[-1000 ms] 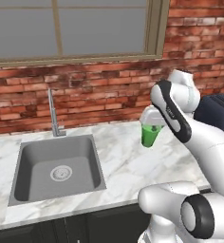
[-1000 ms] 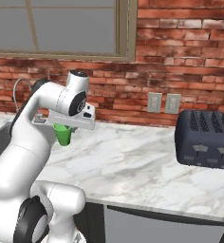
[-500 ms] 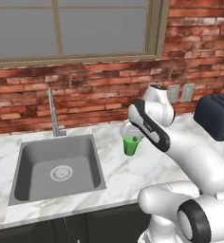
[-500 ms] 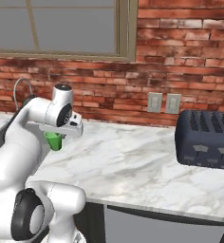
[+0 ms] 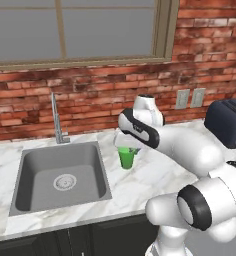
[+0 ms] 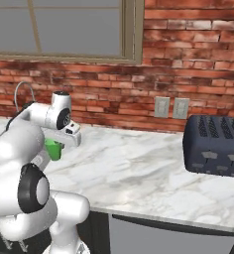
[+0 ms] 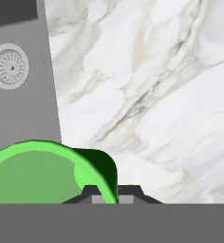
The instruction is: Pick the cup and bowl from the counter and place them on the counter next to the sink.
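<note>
The green cup hangs upright in my gripper, just right of the sink and low over the marble counter. I cannot tell whether its base touches the marble. From the right base view the cup peeks out behind my arm, under the gripper. The hand view looks down into the cup, with the gripper shut on its rim and the sink's drain at the upper left. The bowl is out of view.
A thin metal faucet stands behind the sink. A dark toaster sits at the counter's far right, to the right of two wall outlets. A brick wall and a window close the back. Bare marble lies between cup and toaster.
The arm has swung left from the toaster side towards the sink, carrying the cup with it and bringing it lower over the counter. The gripper has stayed shut on the cup.
</note>
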